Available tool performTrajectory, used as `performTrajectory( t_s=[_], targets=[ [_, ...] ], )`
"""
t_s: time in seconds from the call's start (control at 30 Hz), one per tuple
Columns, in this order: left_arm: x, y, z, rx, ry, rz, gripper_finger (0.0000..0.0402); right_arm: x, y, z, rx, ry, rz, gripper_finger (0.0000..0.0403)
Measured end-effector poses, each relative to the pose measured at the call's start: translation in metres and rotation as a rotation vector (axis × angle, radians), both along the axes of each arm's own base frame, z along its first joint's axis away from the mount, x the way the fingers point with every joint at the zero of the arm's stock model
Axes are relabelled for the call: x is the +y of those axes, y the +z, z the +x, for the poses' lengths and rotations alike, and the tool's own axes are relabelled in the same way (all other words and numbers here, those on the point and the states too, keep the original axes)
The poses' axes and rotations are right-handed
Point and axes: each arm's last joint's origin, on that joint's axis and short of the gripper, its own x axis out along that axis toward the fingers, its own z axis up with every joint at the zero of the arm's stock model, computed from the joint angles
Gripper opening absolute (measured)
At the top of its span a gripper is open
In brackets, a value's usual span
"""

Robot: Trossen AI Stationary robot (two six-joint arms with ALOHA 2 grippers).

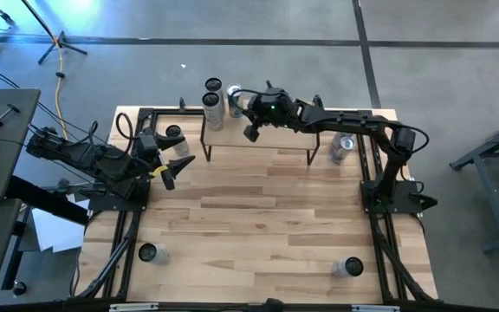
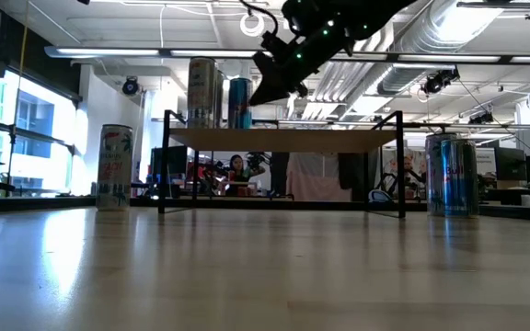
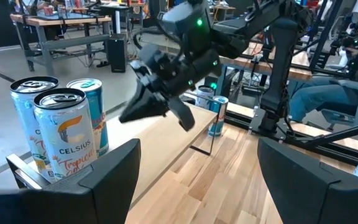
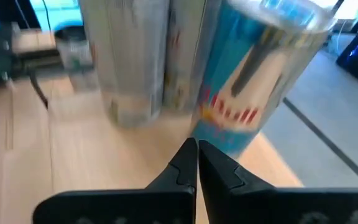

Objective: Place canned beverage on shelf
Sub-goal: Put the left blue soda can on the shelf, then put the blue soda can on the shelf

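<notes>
Landmark: the shelf (image 1: pixel 258 139), a light-wood board on thin black legs at the far edge of the table (image 1: pixel 267 217).
Cans on the shelf: three stand close together at its left end, two pale Celsius cans (image 3: pixel 64 134) and a blue can (image 4: pixel 263 78) just beside them; the rest of the board is bare.
Right gripper (image 4: pixel 197 163): fingers pressed together, holding nothing, hovering above the shelf just beside the blue can, tips pointing toward it.
Right arm (image 1: pixel 353 126): reaches along the shelf's length from the table's right side, above the board.
Left gripper (image 1: pixel 173 165): fingers spread apart, empty, off the shelf's left end and nearer the table's front, facing the cans.
Can by the left end: one can (image 1: pixel 173 134) stands on the table just beside the shelf's left legs, close to the left gripper.
Can by the right end: a blue-and-silver can (image 1: pixel 342 147) stands on the table beside the shelf's right legs, under the right arm; a second stands close beside it.
Front cans: one can (image 1: pixel 148 253) front-left and one can (image 1: pixel 350 268) front-right, both well apart from the shelf.
Open room: the table's middle, in front of the shelf, is bare wood.
Under the shelf: an open gap between the legs in the low view.
Edges: black frame rails (image 1: pixel 128 234) run along the table's left and right sides.
</notes>
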Motion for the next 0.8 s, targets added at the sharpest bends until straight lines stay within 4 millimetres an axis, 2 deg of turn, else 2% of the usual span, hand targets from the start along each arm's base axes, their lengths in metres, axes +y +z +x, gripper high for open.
performTrajectory(
  t_s=[0.27,0.8],
  targets=[
    [0.000,0.000,0.000,0.001,0.000,0.000,0.0296,-0.015,-0.003,-0.005,0.043,-0.161,-0.090,0.0000],
    [0.000,0.000,0.000,0.001,0.000,0.000,0.0296,-0.021,0.004,0.000,-0.074,-0.123,-0.103,0.0000]
  ],
)
